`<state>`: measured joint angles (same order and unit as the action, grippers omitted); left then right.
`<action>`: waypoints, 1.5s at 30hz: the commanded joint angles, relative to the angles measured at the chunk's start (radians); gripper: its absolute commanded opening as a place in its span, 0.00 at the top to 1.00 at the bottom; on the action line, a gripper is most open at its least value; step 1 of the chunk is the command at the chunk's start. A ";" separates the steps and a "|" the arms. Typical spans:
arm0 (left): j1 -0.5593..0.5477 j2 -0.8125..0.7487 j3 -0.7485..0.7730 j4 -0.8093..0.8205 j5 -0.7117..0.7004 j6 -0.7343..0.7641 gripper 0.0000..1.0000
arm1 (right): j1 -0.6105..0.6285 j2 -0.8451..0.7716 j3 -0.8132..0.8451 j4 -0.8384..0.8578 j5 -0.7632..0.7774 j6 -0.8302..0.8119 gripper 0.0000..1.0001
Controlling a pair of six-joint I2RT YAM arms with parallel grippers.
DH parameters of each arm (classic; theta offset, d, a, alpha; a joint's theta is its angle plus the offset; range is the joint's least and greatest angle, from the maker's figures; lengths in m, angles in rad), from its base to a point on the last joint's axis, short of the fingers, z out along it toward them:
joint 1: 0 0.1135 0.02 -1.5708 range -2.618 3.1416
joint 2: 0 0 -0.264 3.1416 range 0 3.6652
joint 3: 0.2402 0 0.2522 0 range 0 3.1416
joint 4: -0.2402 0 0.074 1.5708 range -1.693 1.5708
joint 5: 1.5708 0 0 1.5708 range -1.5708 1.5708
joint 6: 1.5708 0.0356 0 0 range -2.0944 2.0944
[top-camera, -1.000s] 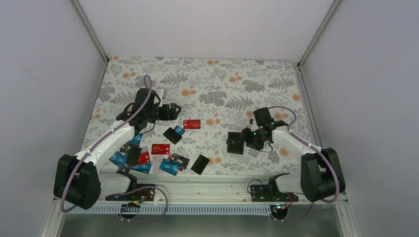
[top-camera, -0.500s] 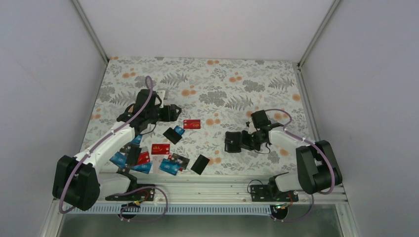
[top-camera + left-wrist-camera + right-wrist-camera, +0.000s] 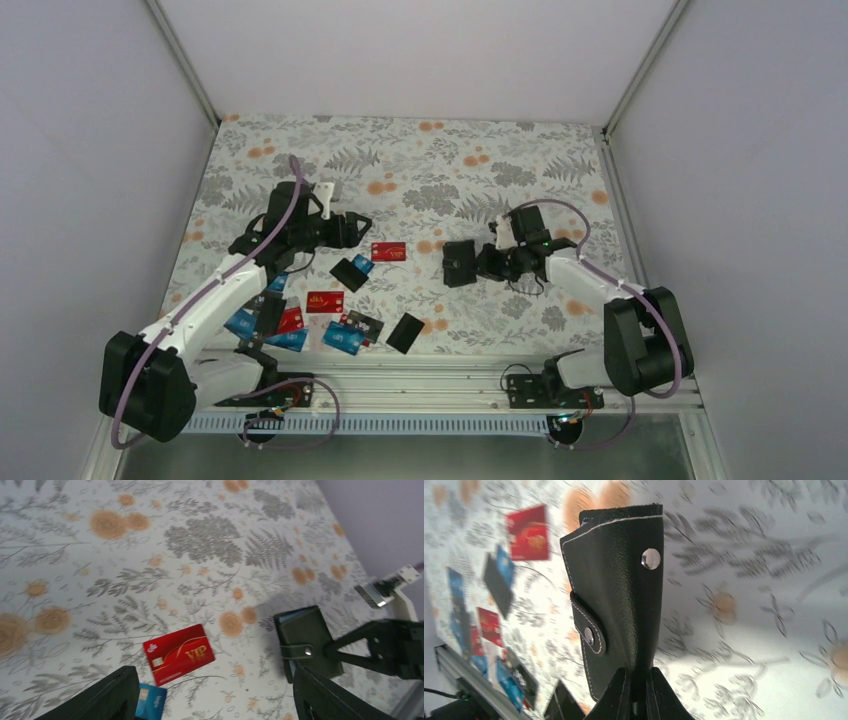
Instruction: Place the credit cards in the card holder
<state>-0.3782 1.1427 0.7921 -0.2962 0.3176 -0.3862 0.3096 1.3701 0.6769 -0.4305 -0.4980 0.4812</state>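
Observation:
The black card holder (image 3: pixel 459 263) hangs off the mat near the middle, with my right gripper (image 3: pixel 482 265) shut on its edge. In the right wrist view the card holder (image 3: pixel 619 590) stands upright with its snap strap closed, and the right gripper (image 3: pixel 638 674) pinches its lower edge. My left gripper (image 3: pixel 356 224) is open and empty above a red VIP card (image 3: pixel 388 251). In the left wrist view that red card (image 3: pixel 178 653) lies between the left gripper's (image 3: pixel 215 687) spread fingers, a blue card (image 3: pixel 150 701) beside it and the card holder (image 3: pixel 305 640) to the right. More credit cards (image 3: pixel 324 301) lie scattered front left.
A floral mat (image 3: pixel 450 160) covers the table between grey side walls. A metal rail (image 3: pixel 420 385) runs along the near edge. A lone black card (image 3: pixel 405 332) lies near the rail, and a black card (image 3: pixel 349 273) rests under the left gripper.
My right gripper closed on the card holder, lifted it and carried it left toward the middle. The left gripper narrowed slightly and hardly moved.

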 commanded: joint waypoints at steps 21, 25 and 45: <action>-0.099 0.038 -0.002 0.329 0.382 -0.006 0.23 | 0.091 -0.145 0.177 0.307 -0.323 -0.051 0.96; -0.116 0.067 0.015 0.355 0.378 -0.012 0.23 | 0.101 -0.158 0.185 0.321 -0.374 -0.057 0.96; -0.280 0.156 0.116 0.332 0.089 -0.056 0.25 | 0.157 -0.092 0.259 0.283 -0.339 -0.060 0.96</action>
<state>-0.6609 1.3064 0.8574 0.0784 0.4694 -0.4641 0.4538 1.2701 0.8940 -0.1692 -0.8581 0.4110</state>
